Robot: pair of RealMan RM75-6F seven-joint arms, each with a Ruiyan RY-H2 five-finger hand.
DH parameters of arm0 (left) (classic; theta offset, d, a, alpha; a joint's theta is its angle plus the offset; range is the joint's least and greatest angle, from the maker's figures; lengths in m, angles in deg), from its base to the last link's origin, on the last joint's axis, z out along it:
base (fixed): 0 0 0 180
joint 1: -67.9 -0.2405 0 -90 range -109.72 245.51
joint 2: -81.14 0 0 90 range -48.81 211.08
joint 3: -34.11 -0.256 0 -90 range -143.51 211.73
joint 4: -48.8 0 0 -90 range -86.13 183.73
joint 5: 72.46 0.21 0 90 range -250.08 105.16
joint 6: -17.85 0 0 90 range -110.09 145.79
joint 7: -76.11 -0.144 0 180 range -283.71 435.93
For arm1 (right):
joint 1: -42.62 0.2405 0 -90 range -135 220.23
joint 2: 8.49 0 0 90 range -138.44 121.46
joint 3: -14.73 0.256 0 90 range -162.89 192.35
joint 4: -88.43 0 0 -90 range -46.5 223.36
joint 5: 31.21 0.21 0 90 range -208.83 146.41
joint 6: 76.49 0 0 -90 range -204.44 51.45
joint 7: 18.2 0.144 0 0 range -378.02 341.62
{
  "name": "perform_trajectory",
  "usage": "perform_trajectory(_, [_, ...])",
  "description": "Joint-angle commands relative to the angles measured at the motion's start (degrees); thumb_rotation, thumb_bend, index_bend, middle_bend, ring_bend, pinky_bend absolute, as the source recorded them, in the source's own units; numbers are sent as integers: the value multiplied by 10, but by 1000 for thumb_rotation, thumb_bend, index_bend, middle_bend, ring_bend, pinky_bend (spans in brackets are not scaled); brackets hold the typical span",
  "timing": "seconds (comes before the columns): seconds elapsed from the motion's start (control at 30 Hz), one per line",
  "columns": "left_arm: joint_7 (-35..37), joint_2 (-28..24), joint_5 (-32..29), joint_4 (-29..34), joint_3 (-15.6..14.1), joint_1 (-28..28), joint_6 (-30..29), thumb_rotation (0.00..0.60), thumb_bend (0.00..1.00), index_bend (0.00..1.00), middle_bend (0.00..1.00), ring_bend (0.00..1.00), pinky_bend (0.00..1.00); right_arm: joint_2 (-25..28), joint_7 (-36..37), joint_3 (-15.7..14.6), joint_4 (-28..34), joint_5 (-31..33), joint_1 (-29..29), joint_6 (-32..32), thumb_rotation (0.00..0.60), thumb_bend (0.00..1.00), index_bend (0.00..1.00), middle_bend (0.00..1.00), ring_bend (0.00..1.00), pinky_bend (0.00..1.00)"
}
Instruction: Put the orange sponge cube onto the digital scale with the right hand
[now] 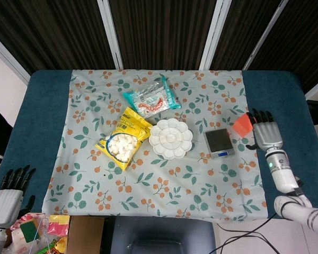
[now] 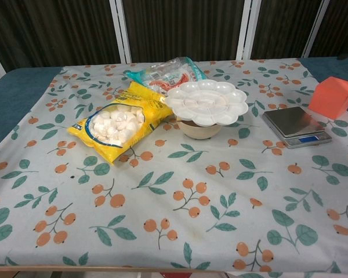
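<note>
The orange sponge cube (image 1: 242,125) (image 2: 333,97) sits at the right edge of the floral cloth. To its left lies the digital scale (image 1: 219,143) (image 2: 294,126), bare on top. In the head view my right hand (image 1: 265,134) hovers just right of the cube, fingers spread and pointing away, holding nothing; whether it touches the cube I cannot tell. The chest view does not show this hand. My left hand (image 1: 9,194) hangs off the table's near left corner, fingers apart and empty.
A white flower-shaped palette (image 1: 171,138) on a bowl stands left of the scale. A yellow marshmallow bag (image 1: 123,139) and a teal snack packet (image 1: 151,98) lie further left and back. Blue table surface (image 1: 283,106) borders the cloth on the right.
</note>
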Motion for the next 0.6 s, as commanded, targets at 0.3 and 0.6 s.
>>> perform_trajectory(0.3, [0,5,-28,-12,14,6,13,600,445,0,28,42,31,-74,-29,-4,-152,62,74,108,600,134,0,0,0,0])
perform_trajectory(0.6, [-2,8,-42,-15,20,9,18,600,444,0,28,42,31,-123,-24,-17,-230,57,96,136,600,133,1,6,0,0])
